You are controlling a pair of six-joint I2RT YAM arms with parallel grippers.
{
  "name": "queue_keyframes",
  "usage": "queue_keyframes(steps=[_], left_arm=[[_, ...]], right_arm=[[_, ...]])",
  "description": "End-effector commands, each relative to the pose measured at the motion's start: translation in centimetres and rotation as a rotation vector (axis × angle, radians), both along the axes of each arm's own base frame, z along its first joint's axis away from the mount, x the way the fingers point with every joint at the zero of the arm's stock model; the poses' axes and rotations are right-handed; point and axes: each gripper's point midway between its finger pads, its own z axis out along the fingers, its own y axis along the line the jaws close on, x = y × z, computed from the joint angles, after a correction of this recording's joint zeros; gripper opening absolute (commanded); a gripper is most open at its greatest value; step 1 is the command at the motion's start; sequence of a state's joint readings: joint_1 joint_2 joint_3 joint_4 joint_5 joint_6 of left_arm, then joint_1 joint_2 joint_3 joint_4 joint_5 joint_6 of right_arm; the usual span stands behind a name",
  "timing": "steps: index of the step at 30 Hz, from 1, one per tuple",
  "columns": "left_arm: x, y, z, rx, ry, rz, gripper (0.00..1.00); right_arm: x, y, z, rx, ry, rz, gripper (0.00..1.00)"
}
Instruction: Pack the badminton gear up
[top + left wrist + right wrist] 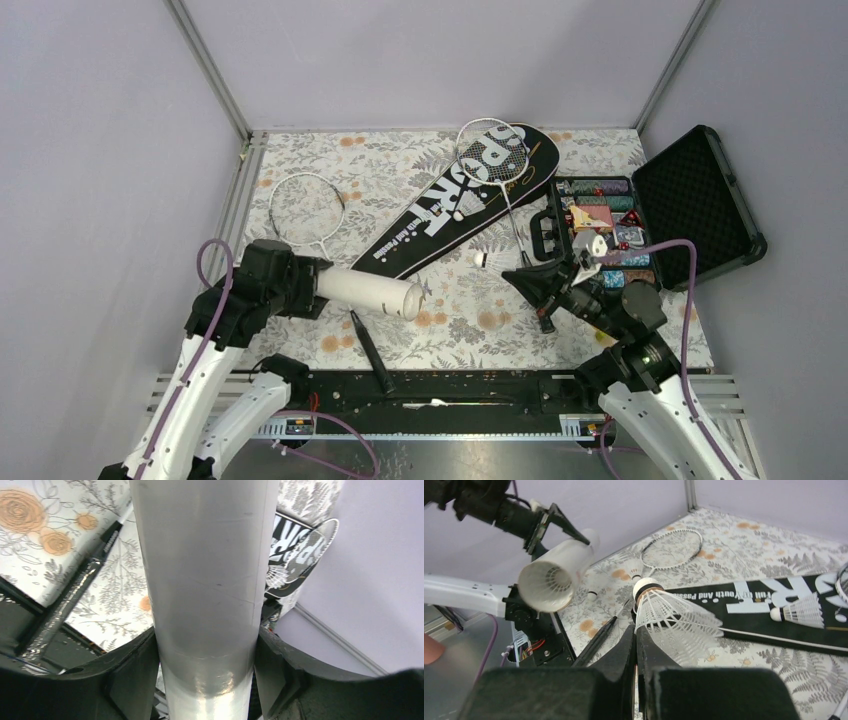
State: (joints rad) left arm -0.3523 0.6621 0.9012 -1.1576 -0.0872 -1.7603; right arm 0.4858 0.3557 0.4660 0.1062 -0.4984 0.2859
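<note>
My left gripper point(312, 286) point(205, 677) is shut on the closed end of the white cardboard tube point(370, 291) point(205, 575), held tilted above the table with its open mouth point(548, 582) facing right. My right gripper point(512, 278) point(635, 630) is shut on the skirt edge of a white shuttlecock point(486, 260) point(669, 617), its cork towards the tube. A second shuttlecock point(457, 215) point(799, 612) lies on the black "SPORT" bag point(440, 215) point(749, 605). One racket point(490, 152) rests across the bag. The other racket point(305, 205) point(674, 550) lies at the left, its black handle point(368, 350) point(75, 595) near the front edge.
An open black hard case point(700, 190) with coloured poker chips point(605, 215) stands at the right, just beyond my right arm. Grey walls and a metal frame close in the floral table point(480, 325) on three sides.
</note>
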Motion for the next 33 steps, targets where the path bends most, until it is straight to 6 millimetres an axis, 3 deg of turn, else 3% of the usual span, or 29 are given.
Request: queue_keyframes(steps=[1,6,13,20,27,33], left_arm=[[2.3,0.3,4.0,-0.026,-0.110,0.074,0.27],[3.3,-0.3,4.4,-0.028,-0.125,0.053,0.28],[3.7,-0.2,3.9,-0.049,-0.159,0.078,0.27],[4.1,-0.3,3.9,-0.015,-0.172,0.044,0.29],[5.0,-2.0,3.6,-0.062,-0.161,-0.004,0.29],[5.7,-3.0,3.8,-0.096,-0.168,-0.029,0.29]], right_arm=[[-2.3,-0.3,2.5,-0.011,-0.143,0.052,0.00],[-4.6,-0.1,4.7,0.031,-0.147,0.138,0.00],[-3.8,0.9,4.5,0.018,-0.123,0.174,0.00],[-5.0,1.8,6.5,0.087,-0.088,0.223,0.00],[-5.7,3.1,6.7,0.093,-0.063,0.264,0.00],[-4.4,5.0,4.5,-0.013,-0.072,0.256,0.00]])
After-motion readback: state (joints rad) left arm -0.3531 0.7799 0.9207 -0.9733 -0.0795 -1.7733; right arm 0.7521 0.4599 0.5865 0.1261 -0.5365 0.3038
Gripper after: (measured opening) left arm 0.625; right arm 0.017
